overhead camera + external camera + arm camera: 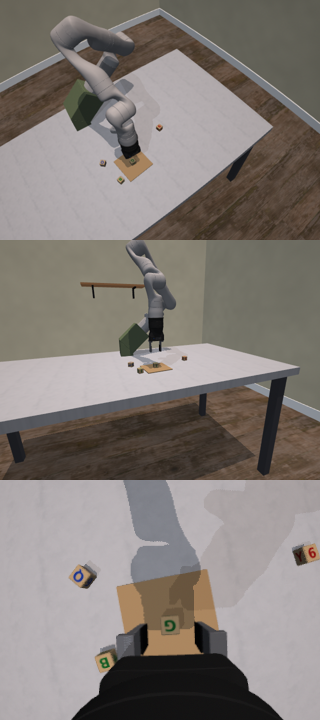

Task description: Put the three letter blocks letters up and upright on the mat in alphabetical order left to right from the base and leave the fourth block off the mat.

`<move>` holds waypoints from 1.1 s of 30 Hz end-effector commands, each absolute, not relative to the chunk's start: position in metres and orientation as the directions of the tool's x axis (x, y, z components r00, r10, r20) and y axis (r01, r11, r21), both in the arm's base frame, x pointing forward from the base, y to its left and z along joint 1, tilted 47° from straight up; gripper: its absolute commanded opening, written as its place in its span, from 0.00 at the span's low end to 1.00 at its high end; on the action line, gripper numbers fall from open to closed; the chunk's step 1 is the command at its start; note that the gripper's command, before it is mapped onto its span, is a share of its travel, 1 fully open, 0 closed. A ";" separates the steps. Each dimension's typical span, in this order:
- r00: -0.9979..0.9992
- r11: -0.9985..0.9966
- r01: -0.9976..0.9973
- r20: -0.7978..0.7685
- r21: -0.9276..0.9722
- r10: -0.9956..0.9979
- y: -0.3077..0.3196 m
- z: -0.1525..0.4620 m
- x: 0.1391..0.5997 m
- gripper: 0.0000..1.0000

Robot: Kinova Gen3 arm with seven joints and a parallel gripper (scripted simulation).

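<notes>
The G block [132,161] [155,365] [170,625] lies flat on the tan mat [143,165] [164,368] [206,592]; its green G is upside down in the wrist view, so upright from the base. My gripper [155,351] [171,633] is open and empty, well above the mat; its fingers are hidden in the top view. The B block [120,179] [140,370] [105,661] lies off the mat, close to its edge. The blue Q block [102,163] [131,364] [79,576] lies farther off, turned askew. The mat lies flat.
The fourth block [159,127] [184,358] [311,553] shows a red 6 on top, with a Y on one side, and lies off the mat on the other side from Q. The green angular base [74,103] [133,339] stands at the table's back edge. The arm's shadow crosses the mat.
</notes>
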State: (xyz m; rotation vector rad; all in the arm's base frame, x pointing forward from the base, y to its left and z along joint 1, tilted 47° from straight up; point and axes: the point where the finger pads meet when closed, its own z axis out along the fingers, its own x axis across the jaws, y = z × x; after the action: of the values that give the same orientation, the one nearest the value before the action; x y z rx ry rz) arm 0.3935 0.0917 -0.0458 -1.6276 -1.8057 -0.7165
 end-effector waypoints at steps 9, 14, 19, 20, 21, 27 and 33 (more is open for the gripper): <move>-0.069 0.100 0.995 0.736 0.002 0.674 0.090 -0.045 0.395 1.00; -0.069 0.100 0.995 0.736 0.002 0.674 0.090 -0.045 0.395 1.00; -0.069 0.100 0.995 0.736 0.002 0.674 0.090 -0.045 0.395 1.00; -0.069 0.100 0.995 0.736 0.002 0.674 0.090 -0.045 0.395 1.00; -0.069 0.100 0.995 0.736 0.002 0.674 0.090 -0.045 0.395 1.00; -0.077 0.105 0.994 0.736 0.008 0.673 0.089 -0.046 0.395 1.00; -0.114 0.131 0.991 0.736 0.035 0.668 0.089 -0.047 0.395 1.00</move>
State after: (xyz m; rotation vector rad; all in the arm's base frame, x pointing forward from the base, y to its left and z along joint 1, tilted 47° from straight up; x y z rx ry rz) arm 0.3944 0.0890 -0.0468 -1.5993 -1.8429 -0.7322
